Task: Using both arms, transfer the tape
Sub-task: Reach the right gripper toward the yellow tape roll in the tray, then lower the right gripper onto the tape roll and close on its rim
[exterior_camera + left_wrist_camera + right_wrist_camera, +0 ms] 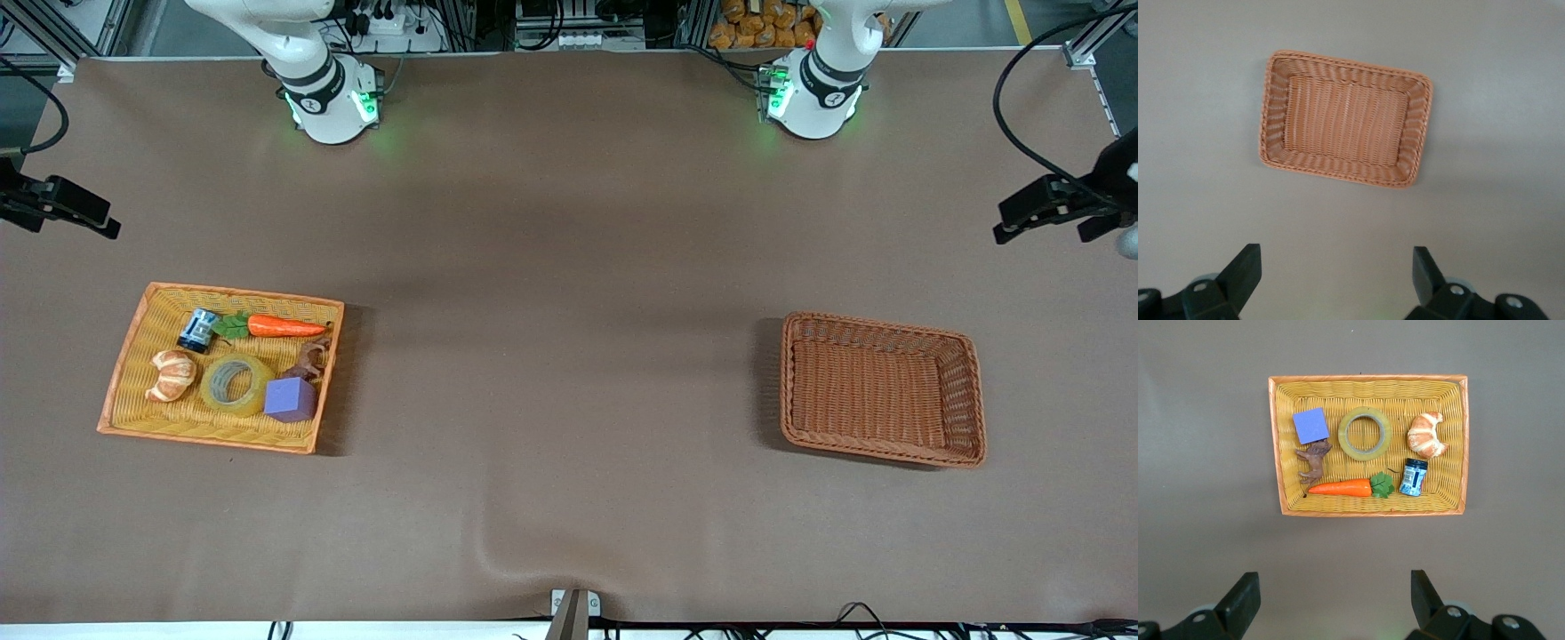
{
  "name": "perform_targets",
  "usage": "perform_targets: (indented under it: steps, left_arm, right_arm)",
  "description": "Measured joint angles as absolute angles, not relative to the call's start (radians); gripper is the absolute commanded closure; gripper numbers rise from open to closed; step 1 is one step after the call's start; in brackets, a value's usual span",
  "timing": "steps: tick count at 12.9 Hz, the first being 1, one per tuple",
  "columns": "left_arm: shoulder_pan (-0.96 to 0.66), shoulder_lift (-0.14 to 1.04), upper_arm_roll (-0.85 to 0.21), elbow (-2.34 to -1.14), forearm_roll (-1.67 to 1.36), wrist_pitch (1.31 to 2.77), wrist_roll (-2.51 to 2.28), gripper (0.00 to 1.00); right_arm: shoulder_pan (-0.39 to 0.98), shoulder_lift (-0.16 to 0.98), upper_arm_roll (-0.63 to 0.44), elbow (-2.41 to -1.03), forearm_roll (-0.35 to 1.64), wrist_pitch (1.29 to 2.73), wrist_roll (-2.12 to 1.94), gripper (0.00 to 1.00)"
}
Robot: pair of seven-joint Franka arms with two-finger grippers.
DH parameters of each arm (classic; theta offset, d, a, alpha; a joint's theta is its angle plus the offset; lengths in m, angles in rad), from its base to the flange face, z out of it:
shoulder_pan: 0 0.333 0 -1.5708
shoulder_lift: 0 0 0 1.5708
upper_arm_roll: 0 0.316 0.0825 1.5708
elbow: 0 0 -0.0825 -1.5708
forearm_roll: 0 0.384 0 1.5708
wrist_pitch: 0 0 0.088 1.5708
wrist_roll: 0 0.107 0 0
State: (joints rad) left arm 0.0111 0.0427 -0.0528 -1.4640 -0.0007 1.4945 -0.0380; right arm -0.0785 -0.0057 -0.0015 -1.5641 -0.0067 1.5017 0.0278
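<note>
Brown wicker basket point(884, 388): lay nearest the front camera, toward the left arm's end of the table, with nothing in it.
Yellow wicker tray point(124, 378): sat toward the right arm's end of the table, well apart from the brown basket.
Tape point(236, 385): lay flat in the yellow tray, between the croissant point(172, 374) and the purple cube point(290, 399), touching the cube or just beside it.
Carrot point(276, 326): lay in the tray farther from the front camera than the tape, its green leaves toward the small blue can point(198, 330).
Brown animal figure point(309, 358): lay on its side in the tray between the carrot and the cube.
Left gripper point(1337, 277): hung high over the table above the brown basket, fingers spread wide and holding nothing.
Right gripper point(1335, 599): hung high over the table above the yellow tray, fingers spread wide and holding nothing.
Both arms: waited, their grippers and green-lit bases showing in the front view.
</note>
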Motion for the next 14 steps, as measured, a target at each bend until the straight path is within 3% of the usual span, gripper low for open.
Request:
perform_targets:
  steps: [3,6,14]
  left_arm:
    - [0.009,0.043,-0.080,-1.466,-0.001,1.492,-0.038,0.00]
    - [0.013,0.043,-0.075,-1.467,-0.001,1.494,-0.038,0.00]
    - [0.025,0.063,-0.072,-1.500,-0.001,1.554,-0.038,0.00]
  right_arm:
    - [-0.079,0.066,-0.001,-1.564,-0.020,1.535,0.027,0.00]
    - [-0.083,0.218,-0.002,-1.566,-0.025,1.582,0.026,0.00]
    - [-0.179,0.563,-0.009,-1.564,-0.029,1.976,-0.211,0.00]
